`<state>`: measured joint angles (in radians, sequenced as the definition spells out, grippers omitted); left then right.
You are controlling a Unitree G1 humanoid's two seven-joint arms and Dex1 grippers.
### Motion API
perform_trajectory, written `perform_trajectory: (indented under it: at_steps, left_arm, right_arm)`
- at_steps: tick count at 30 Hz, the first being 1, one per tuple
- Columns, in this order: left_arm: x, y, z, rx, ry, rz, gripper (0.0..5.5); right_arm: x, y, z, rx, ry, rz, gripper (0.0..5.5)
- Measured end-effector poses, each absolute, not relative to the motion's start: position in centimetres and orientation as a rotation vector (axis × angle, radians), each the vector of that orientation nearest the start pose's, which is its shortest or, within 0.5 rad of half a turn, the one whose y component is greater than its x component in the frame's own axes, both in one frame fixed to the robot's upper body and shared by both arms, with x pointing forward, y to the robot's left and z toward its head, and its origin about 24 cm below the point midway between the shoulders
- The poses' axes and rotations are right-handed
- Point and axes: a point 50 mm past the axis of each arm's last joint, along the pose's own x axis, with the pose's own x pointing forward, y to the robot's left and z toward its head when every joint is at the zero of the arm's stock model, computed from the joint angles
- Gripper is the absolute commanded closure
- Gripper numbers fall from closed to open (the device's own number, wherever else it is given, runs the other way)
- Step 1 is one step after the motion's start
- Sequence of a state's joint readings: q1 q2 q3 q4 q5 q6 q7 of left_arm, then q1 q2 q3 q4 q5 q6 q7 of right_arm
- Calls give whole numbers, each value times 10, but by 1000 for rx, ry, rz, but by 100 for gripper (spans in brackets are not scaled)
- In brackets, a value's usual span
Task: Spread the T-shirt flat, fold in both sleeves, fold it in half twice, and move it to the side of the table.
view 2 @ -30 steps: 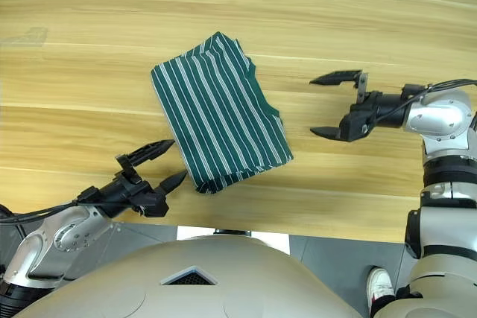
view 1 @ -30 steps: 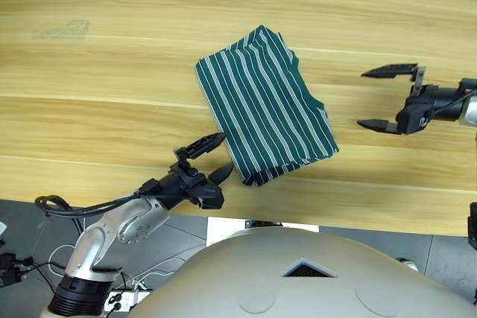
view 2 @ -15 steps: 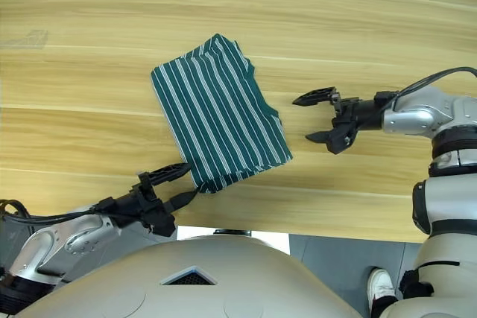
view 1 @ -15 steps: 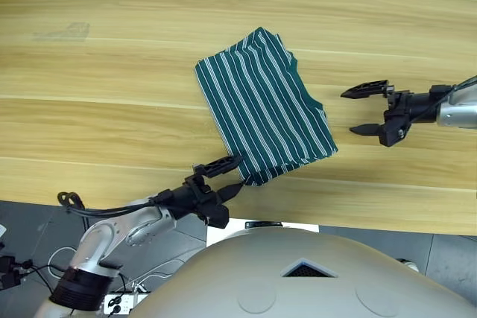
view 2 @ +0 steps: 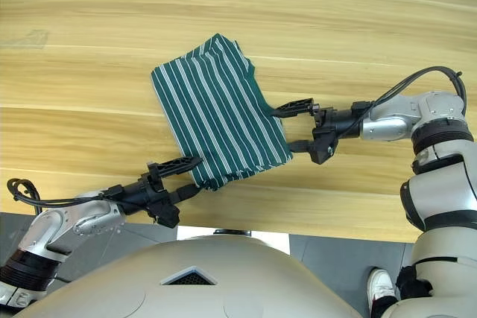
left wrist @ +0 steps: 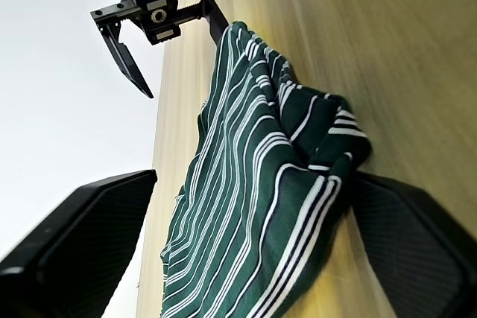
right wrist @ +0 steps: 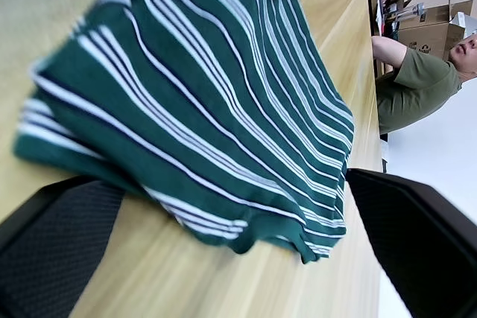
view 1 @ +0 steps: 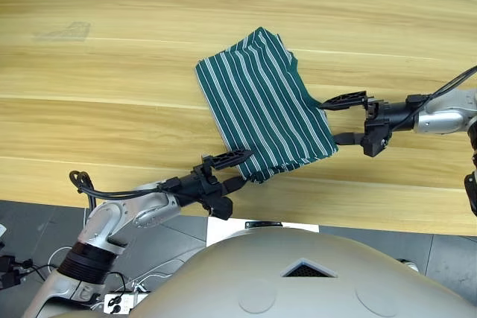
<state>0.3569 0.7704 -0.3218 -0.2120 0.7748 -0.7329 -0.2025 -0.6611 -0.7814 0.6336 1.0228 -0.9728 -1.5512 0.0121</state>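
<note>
A folded T-shirt [view 1: 262, 102], dark green with white stripes, lies askew on the wooden table [view 1: 112, 72]. At the shirt's near corner my left gripper [view 1: 237, 170] stands open; in the left wrist view that corner [left wrist: 298, 176] sits between its fingers [left wrist: 82, 251], touching one pad. My right gripper [view 1: 337, 118] is open at the shirt's right edge, one fingertip above the edge and the other by the near right corner. The right wrist view has the striped cloth [right wrist: 209, 102] spread just ahead of the open fingers [right wrist: 56, 251]. Neither gripper is shut on the cloth.
Bare wood surrounds the shirt to the left, right and far side. The table's front edge [view 1: 358, 225] runs just behind both grippers. Below it, at the lower left, lie dark floor and cables [view 1: 22, 266].
Both grippers have closed in on the shirt: the left one right and slightly back to its near corner, the right one leftward to its right edge. The shirt has stayed put.
</note>
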Motion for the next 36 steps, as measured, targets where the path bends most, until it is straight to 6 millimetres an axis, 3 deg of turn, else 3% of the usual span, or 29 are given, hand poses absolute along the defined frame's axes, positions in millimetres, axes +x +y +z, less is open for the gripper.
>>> perform_trajectory:
  at_steps: [5,7,22,33,36]
  left_arm:
    - [122,158,26,1215,-364,-1180,82]
    - [123,158,26,1214,-367,-1182,125]
    - [118,160,13,1202,-310,-1232,387]
    - [121,162,18,1227,-333,-1234,483]
    - [122,162,19,1230,-340,-1232,505]
  right_arm:
    - [236,-219,37,-1179,-453,1601,10]
    - [235,-218,37,-1171,-452,1601,10]
    - [224,-218,26,-1144,-399,1672,303]
    - [215,-216,18,-1111,-364,1720,521]
    - [214,-216,17,-1111,-356,1733,550]
